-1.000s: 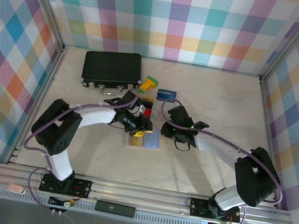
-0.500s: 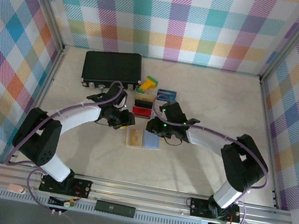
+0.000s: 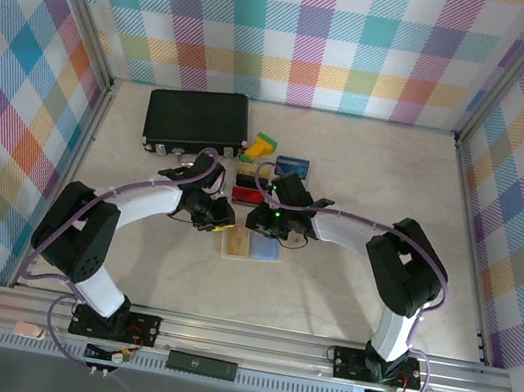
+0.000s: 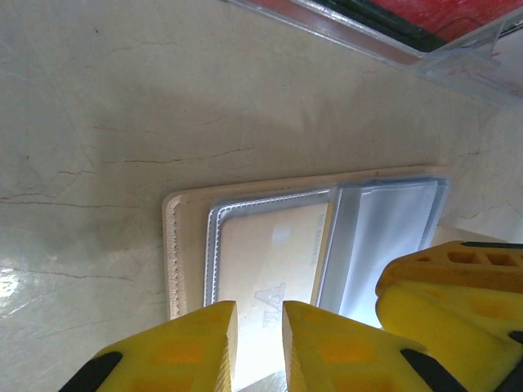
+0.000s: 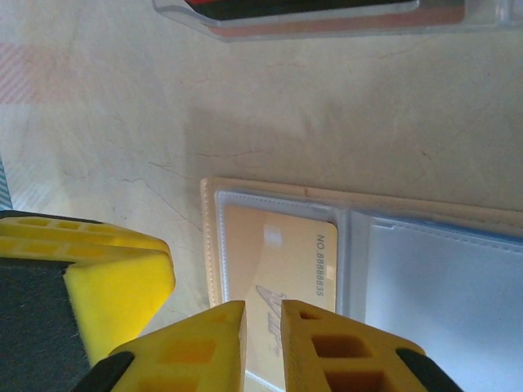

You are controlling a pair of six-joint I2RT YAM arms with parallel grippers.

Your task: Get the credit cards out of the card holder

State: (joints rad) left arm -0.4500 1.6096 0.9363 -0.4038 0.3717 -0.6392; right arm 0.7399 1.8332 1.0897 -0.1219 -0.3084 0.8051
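The card holder [image 3: 251, 245] lies open and flat on the table [image 3: 356, 294], just in front of both wrists. A yellowish-tan card [image 5: 278, 261] sits in one pocket. Beside it is a pale blue pocket [image 4: 384, 237] whose content I cannot make out. The left gripper [image 4: 259, 314] and the right gripper [image 5: 263, 314] hover side by side over the far edge of the tan card's pocket. Each has its jaws drawn in to a narrow slit, and I cannot tell whether either pinches anything.

The step in hand looks like drawing the tan card out. One gripper should press the holder's cream border [image 4: 176, 253] flat, away from the pocket mouth. The other should take the card's edge alone, without the film over it. The pull is best kept low and in line with the pocket, since a soft sleeve will likely lift or slide otherwise. The fingers crowd each other, so they need room. The freed card belongs clear of the red and black cards [image 3: 247, 192] lying beyond the holder
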